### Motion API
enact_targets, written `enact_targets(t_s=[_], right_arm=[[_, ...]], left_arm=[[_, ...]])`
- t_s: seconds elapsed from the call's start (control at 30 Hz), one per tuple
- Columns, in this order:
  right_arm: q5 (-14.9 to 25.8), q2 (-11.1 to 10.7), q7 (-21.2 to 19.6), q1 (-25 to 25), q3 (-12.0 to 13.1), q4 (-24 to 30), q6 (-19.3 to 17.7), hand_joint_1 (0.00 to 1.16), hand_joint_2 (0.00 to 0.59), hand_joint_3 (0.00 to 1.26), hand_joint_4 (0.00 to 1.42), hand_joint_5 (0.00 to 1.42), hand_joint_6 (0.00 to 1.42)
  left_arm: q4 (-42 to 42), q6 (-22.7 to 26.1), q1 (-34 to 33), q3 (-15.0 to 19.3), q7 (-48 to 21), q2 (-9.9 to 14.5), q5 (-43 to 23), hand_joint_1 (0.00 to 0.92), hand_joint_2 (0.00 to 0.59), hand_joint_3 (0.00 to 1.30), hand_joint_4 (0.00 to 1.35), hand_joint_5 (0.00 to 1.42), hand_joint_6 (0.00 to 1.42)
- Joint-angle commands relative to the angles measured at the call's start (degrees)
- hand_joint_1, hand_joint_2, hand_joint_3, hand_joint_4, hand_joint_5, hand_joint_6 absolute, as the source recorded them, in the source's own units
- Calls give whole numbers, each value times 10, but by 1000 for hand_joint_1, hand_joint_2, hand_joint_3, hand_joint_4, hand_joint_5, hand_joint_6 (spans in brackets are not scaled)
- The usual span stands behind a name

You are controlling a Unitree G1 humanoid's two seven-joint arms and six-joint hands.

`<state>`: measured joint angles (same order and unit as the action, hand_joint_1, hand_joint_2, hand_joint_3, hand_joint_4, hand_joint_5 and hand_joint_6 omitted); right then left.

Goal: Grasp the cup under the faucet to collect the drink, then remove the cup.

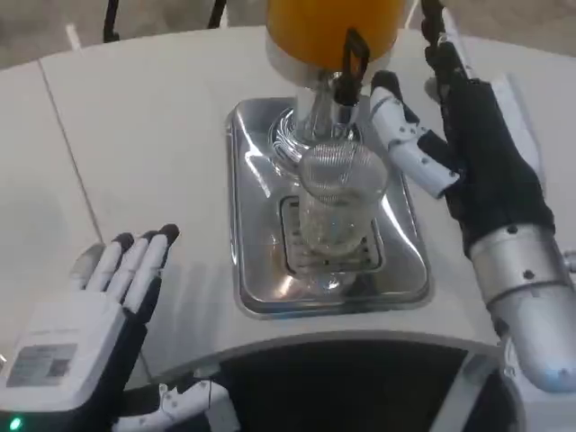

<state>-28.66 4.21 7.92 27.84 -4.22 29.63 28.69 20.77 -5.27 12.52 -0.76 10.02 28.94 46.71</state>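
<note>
The cup point(340, 209) is a clear, ribbed glass standing upright, its long axis vertical and its open mouth facing up toward the faucet point(346, 76) directly above it. It sits on the slotted grate at the middle of a shiny metal drip tray point(255, 261), which lies lengthwise away from the robot on the worktop point(144, 135). It looks nearly empty, though reflections make that hard to judge. Behind the tray rises the dispenser point(328, 31), an orange tank on a white collar with a chrome stem; the faucet has a black lever.

The right hand point(454, 126) is raised just right of the cup and faucet, palm turned toward them, fingers spread and extended upward past the tank's edge. Its thumb reaches in toward the faucet's lever, well above the cup's rim, and does not touch the glass. It holds nothing.

The left hand point(99, 333) hovers at the near left, well apart from the tray, its white back up and its fingers straight and side by side, thumb stuck out toward the worktop's near edge. It holds nothing.

The worktop is white and rounded, with a thin seam running across its left part. Beyond its far edge shows a greyish floor with dark legs of some stand.
</note>
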Motion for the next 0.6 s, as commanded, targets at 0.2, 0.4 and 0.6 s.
enact_targets(t_s=[0.2,0.4,0.6], right_arm=[[93,-39,35,47,-2,-41,-9,569,586,0,0,0,0],[124,-52,41,35,-25,-47,-18,560,586,0,0,0,0],[136,-59,42,1,-43,-6,-2,549,586,0,0,0,0]], left_arm=[[4,-7,13,-1,-7,-11,-2,110,81,0,0,0,0],[3,-5,14,3,-5,-14,-2,118,76,0,0,0,0],[0,-4,13,1,-3,-19,0,124,74,0,0,0,0]])
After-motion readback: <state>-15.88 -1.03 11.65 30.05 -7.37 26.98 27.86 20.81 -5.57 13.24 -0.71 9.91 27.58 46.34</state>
